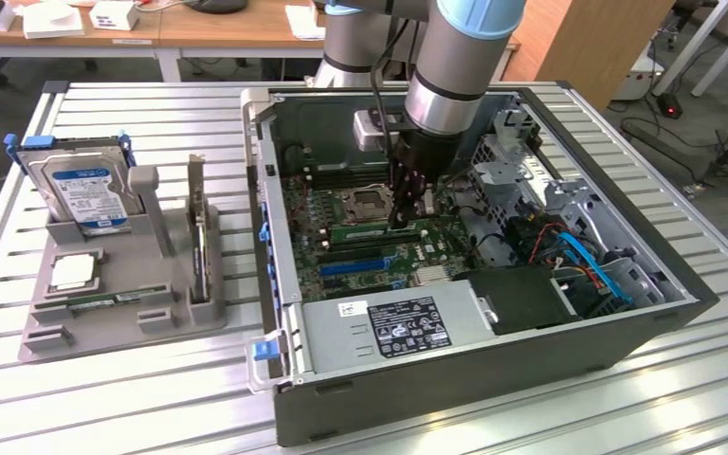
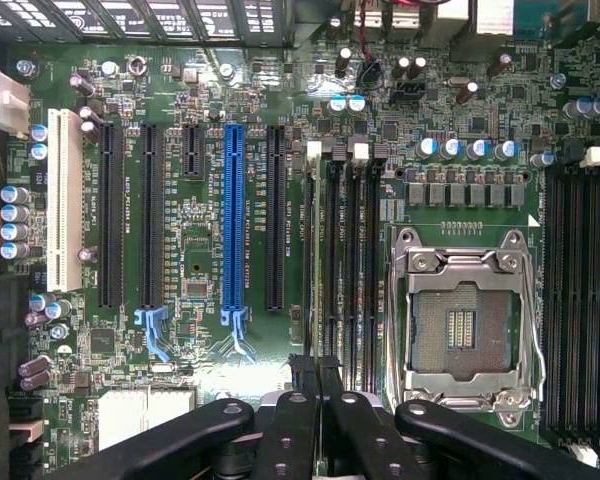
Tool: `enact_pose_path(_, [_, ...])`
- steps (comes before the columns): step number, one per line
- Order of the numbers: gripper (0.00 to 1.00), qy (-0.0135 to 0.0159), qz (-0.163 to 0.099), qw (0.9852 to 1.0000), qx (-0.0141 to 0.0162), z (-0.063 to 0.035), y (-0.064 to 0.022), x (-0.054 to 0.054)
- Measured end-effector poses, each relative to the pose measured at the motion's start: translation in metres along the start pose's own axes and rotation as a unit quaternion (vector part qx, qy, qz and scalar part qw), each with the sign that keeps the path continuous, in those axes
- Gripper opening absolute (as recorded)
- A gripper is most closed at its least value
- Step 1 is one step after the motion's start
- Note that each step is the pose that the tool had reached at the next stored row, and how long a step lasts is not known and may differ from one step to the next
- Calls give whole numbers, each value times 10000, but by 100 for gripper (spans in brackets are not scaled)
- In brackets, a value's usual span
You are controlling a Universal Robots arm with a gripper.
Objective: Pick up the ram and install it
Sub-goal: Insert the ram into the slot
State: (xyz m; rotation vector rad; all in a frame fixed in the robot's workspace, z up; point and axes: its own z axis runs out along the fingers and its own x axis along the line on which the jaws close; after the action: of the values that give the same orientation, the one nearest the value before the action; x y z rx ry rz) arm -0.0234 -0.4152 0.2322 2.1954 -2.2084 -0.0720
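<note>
One ram [image 1: 361, 231] stands edgewise, parallel to neighbouring slots [image 2: 352, 260].

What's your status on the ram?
Hand shut, low at the memory slots beside the open processor socket. Ram hold unconfirmed. No obstruction seen.

Bright even light, perhaps from overhead, glares white off the slatted table [image 1: 111, 398].

The arm [image 1: 459, 57] runs off the exterior view's upper edge and screens part of the motherboard [image 1: 338, 204]. The gripper [image 2: 315, 362], closed, covers the memory slots' [image 2: 345, 260] near ends; whether it pinches anything is perhaps too small to tell.
</note>
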Motion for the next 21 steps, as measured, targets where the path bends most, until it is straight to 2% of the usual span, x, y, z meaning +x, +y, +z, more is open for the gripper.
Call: enact_pose_path(21, [11,1,-14,10000,1,13,-1,0])
